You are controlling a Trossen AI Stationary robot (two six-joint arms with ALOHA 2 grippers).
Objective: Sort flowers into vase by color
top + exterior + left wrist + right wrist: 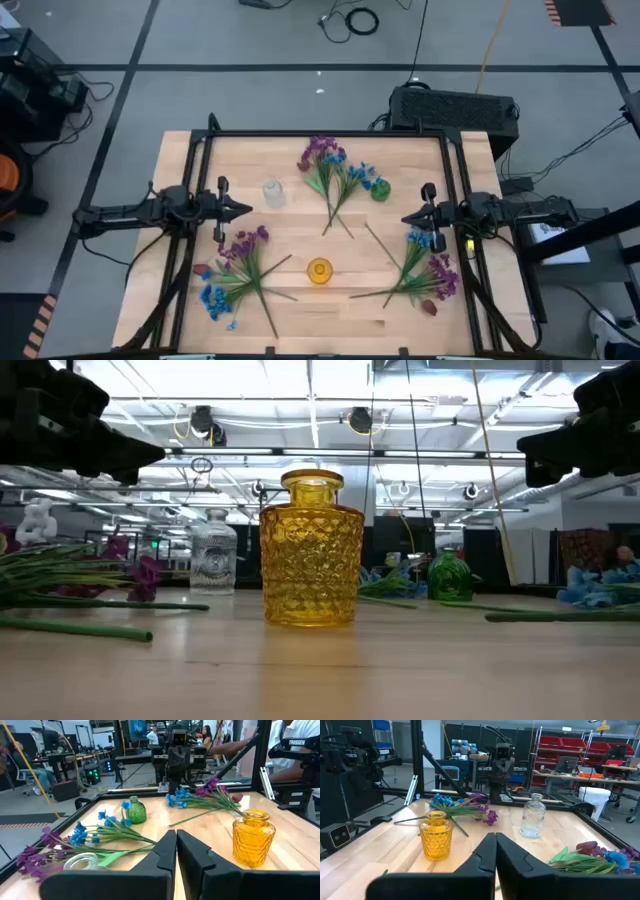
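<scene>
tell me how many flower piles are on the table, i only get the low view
Observer: Three. A far bunch lies at the middle, a left bunch and a right bunch nearer the front.
Operator: is anything held
Observer: No. The left claw and right claw are shut and empty, above the table.
Operator: anything sorted yet
Observer: No. The yellow vase, clear vase and green vase hold no flowers.

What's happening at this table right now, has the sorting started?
Not yet, by the look of it. Both arms hover above the table with fingers shut and holding nothing: the left gripper at the left side, the right gripper at the right. The flowers lie in three mixed bunches on the wood. The yellow vase, clear vase and green vase stand empty.
</scene>
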